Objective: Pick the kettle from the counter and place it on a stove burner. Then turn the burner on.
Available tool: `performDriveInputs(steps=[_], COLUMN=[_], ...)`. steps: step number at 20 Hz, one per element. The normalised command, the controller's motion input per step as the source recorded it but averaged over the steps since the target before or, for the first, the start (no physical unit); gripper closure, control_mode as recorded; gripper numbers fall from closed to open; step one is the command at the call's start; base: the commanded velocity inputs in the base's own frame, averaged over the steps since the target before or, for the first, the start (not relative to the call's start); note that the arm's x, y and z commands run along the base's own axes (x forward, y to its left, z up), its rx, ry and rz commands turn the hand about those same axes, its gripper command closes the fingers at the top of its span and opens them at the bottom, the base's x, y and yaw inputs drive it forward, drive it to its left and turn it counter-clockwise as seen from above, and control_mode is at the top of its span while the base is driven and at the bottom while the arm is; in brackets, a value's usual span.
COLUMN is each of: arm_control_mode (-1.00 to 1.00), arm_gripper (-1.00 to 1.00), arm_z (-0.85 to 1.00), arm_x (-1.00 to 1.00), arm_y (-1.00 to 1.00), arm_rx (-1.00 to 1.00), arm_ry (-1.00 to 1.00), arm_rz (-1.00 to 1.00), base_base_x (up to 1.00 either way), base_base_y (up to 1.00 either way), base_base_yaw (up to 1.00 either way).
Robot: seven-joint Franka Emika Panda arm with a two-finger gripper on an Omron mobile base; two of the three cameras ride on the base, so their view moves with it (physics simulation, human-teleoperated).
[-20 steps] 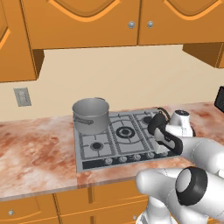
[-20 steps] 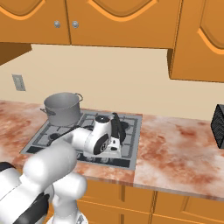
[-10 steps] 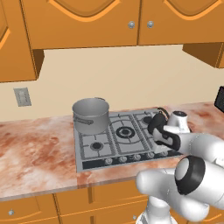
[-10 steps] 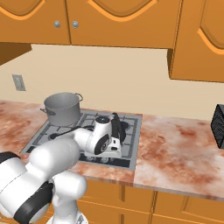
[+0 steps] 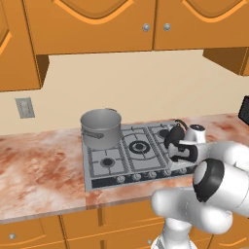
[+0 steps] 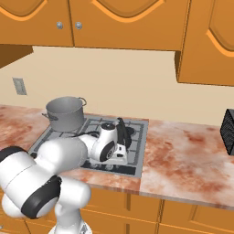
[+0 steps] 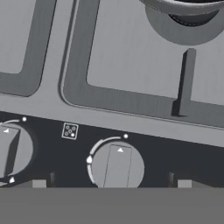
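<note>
One knob (image 7: pixel 117 167) bears a white triangle; beside it, a five-dot label (image 7: pixel 70 131).

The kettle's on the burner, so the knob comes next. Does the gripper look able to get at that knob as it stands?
Probably yes. In the hand view the knob sits straight ahead between the two fingertips, with only flat black panel between it and them. The kettle stands back on the grate, out of the way.
</note>
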Motion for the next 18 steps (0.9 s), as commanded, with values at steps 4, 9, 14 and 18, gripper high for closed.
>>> performDriveInputs(steps=[4, 9, 14, 18], arm_control_mode=[-1.0, -1.0, -1.0, -1.0], arm_gripper=[-1.0, -1.0, 1.0, 1.0], arm_z=[-0.12, -0.11, -0.08, 0.0], arm_x=[0.11, 0.02, 0.0, 0.0], arm_y=[0.0, -0.01, 0.0, 0.0], arm_rx=[0.0, 0.0, 0.0, 0.0], arm_ry=[0.0, 0.0, 0.0, 0.0], arm_rz=[0.0, 0.0, 0.0, 0.0], base_base_x=[0.0, 0.0, 0.0, 0.0], base_base_y=[0.0, 0.0, 0.0, 0.0], base_base_yaw=[0.0, 0.0, 0.0, 0.0])
